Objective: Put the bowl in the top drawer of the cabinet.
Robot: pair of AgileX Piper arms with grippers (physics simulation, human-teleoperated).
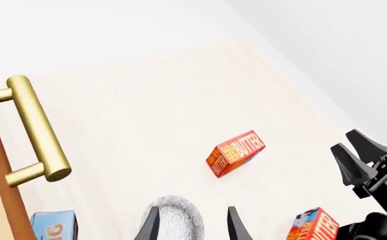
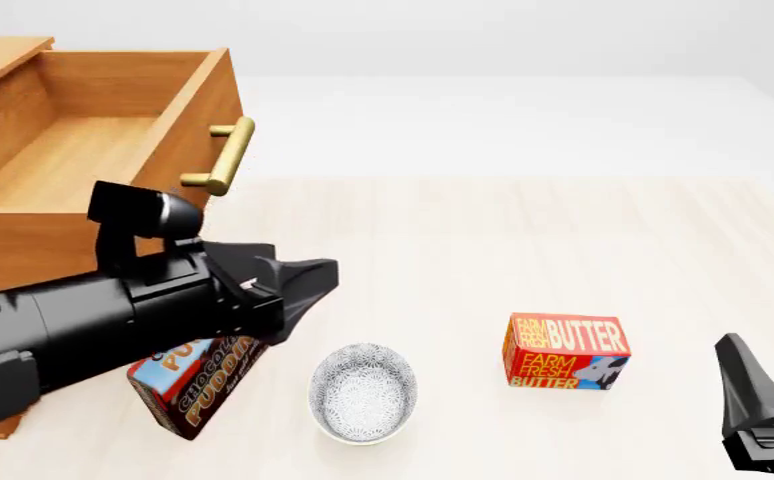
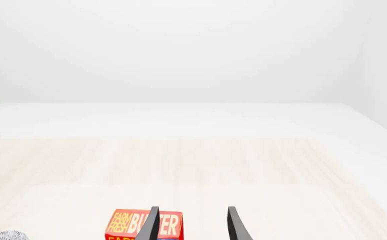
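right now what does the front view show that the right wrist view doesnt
Only the front view shows the open top drawer with its brass handle, the chocolate pudding box, the left arm and the whole bowl. Only the right wrist view shows the right tool from behind, fingers apart with nothing between them. Both show the butter box and the table.

The red box reads "FARM FRESH BUTTER" — the brown box, partly hidden, "PUDDING".
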